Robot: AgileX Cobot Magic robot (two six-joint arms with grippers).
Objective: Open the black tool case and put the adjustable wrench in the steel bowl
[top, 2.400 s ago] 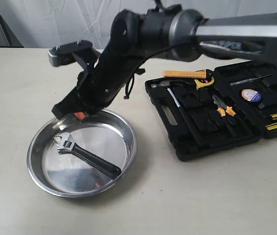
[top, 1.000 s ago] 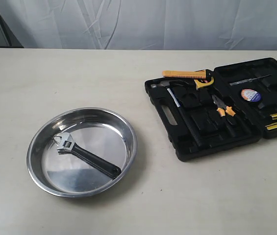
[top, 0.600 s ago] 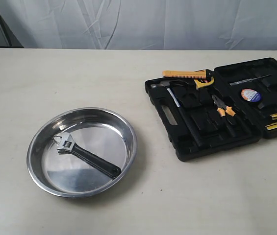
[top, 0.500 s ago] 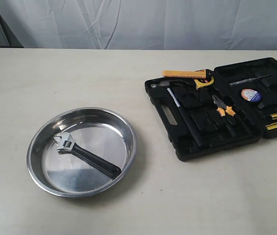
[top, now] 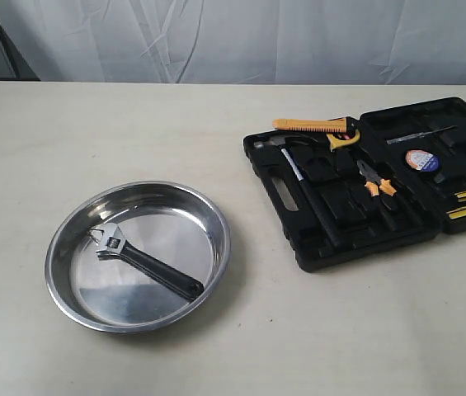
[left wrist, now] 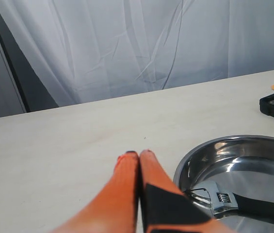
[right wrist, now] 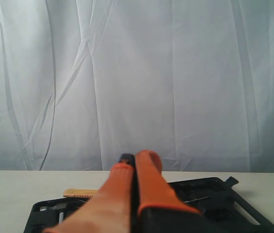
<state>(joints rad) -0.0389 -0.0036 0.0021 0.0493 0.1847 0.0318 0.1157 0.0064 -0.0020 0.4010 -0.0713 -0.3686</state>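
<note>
The steel bowl (top: 169,229) sits on the desk (top: 92,132) toward the near edge, left of the middle. The adjustable wrench (top: 146,262) lies flat inside it, silver head pointing to the left edge and black handle running toward the near right. Well apart from the bowl, by the right edge, the black tool case (top: 356,246) lies open and flat, its handle slot facing the bowl. A long black-handled hammer (top: 311,198) and orange-handled pliers (top: 374,180) rest in its recesses, with a yellow-handled tool (top: 315,125) along the case's far side. Neither arm shows in the exterior view. In the left wrist view the left gripper (left wrist: 139,155) has its orange fingers pressed together with nothing between them, above the desk just beside the bowl's rim. The right gripper (right wrist: 133,158) is likewise closed and empty, held short of the open case, on its near side, and facing the white curtain (right wrist: 175,73) beyond the far edge.
</note>
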